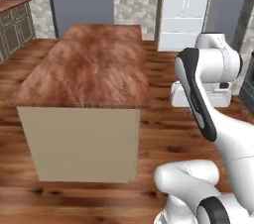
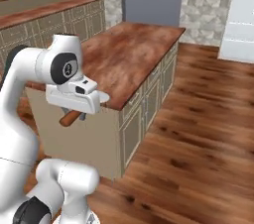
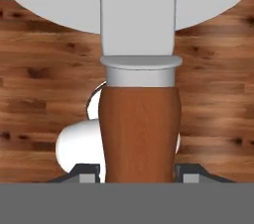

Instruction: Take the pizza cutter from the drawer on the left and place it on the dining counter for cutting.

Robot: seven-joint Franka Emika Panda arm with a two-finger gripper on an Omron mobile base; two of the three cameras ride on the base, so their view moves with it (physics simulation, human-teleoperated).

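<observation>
My gripper is shut on the pizza cutter, with its reddish-brown handle held between the two finger tips. A pale metal collar and a wide pale wheel sit beyond the handle. In the right base view the handle end sticks out to the left under my gripper. The hand hangs in front of the near corner of a wood-topped island, over the floor. Whether this island is the dining counter I cannot tell. The drawer is out of view.
The island has a plain beige end panel facing me and panelled cabinet fronts on its right side. A two-level wood counter over beige cabinets runs at the back left. Open wood floor lies to the right.
</observation>
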